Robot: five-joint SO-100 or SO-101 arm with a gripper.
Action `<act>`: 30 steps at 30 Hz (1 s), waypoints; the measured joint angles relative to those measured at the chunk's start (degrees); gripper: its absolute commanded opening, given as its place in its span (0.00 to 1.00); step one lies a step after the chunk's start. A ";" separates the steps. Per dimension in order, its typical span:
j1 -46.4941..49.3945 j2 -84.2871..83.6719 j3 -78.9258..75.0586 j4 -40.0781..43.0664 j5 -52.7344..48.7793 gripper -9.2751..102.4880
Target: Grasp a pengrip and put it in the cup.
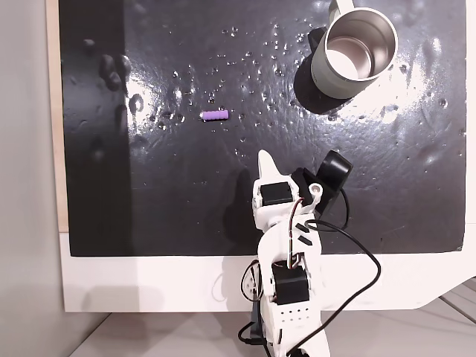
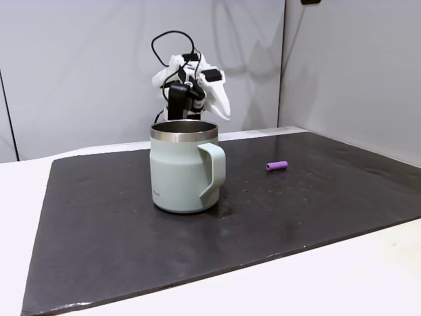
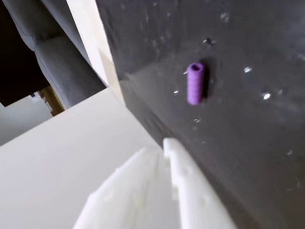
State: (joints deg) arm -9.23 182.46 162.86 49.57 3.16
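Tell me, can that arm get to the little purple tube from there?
Probably yes. The purple tube lies alone on the dark mat, nothing between it and the fingers; the mug stands well aside.

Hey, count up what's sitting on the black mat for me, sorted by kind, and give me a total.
Purple pengrip: 1, lying on its side on the black mat
Cup with steel inside and a side handle: 1, standing upright
Total: 2 things on the mat, well apart from each other. The white gripper is over the mat's near edge in the top-down fixed view and is not counted.
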 measured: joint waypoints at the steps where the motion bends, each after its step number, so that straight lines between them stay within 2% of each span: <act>1: -0.26 -3.16 -3.52 0.97 0.00 0.08; 6: -1.05 -19.78 -20.74 6.68 0.00 0.10; 13: -2.37 -42.45 -43.15 18.54 6.42 0.29; 17: -4.92 -54.40 -53.17 24.87 11.87 0.30; 24: -9.32 -71.19 -66.62 30.85 21.97 0.30; 30: -10.81 -81.04 -74.09 33.49 24.08 0.31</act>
State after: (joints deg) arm -20.04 101.43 88.77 83.06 27.25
